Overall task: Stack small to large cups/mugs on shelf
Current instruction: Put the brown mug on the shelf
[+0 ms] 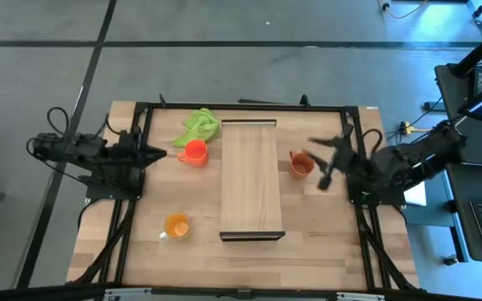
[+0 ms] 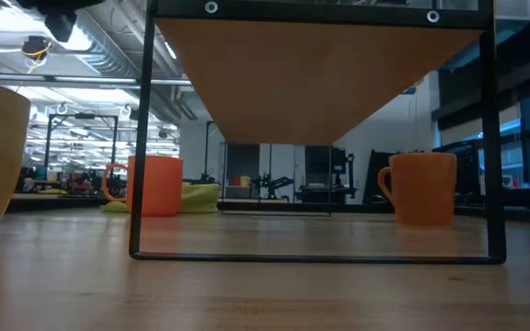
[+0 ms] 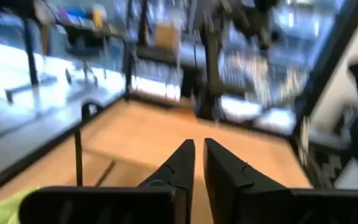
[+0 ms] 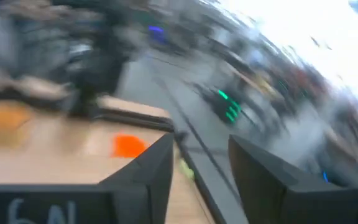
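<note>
Light-wood shelf sits mid-table, long axis running from far edge to near edge, dark rails at both ends, nothing on it. In the low view it stands raised on a thin black frame.

Bright red-orange mug is on the tabletop just off the shelf's left side near the far end, touching or right beside the lime-green cloth bunched toward the far edge. Brownish-orange mug is just off the shelf's right side. Yellow-orange mug is toward the near-left corner, well apart from the other two.

My left gripper is at the left edge of the table, pointing level, high above the table and the red-orange mug. Fingers nearly closed, only a thin slit between them, nothing held.

My right gripper is at the right edge, blurred, high above the table, well above the brownish-orange mug's height; not touching it. Fingers part open, nothing between them. The orange patch in the right wrist view is too blurred to identify.
</note>
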